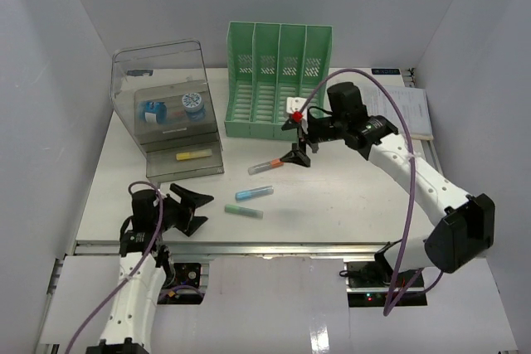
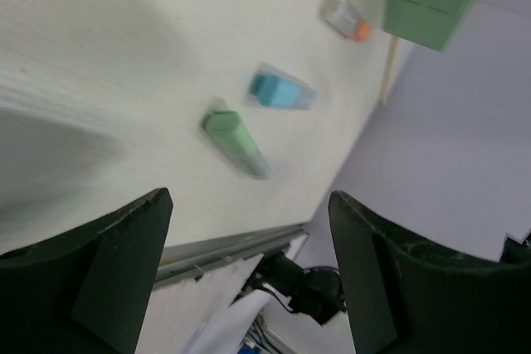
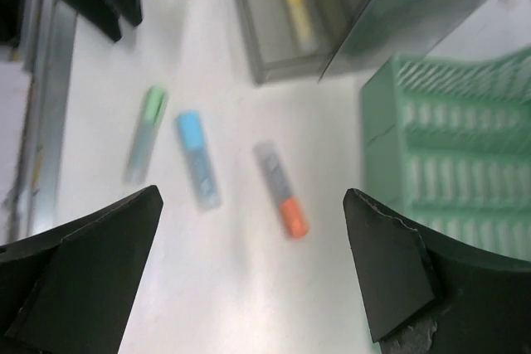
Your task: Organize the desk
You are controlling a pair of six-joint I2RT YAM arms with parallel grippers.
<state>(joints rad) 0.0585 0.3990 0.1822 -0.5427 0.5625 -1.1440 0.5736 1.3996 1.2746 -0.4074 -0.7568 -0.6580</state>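
White desk (image 1: 332, 196), grey walls (image 1: 50, 80) around it; left gripper (image 1: 197, 210) and right gripper (image 1: 296, 140) both spread (empty). Only the top view shows papers (image 1: 415, 109).

White arms (image 1: 419, 180) with black joints (image 1: 460, 234) and purple cables (image 1: 407, 221) end in a black left hand (image 1: 197, 210) and right hand (image 1: 297, 138).

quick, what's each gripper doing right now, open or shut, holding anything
left gripper: open, holding nothing
right gripper: open, holding nothing
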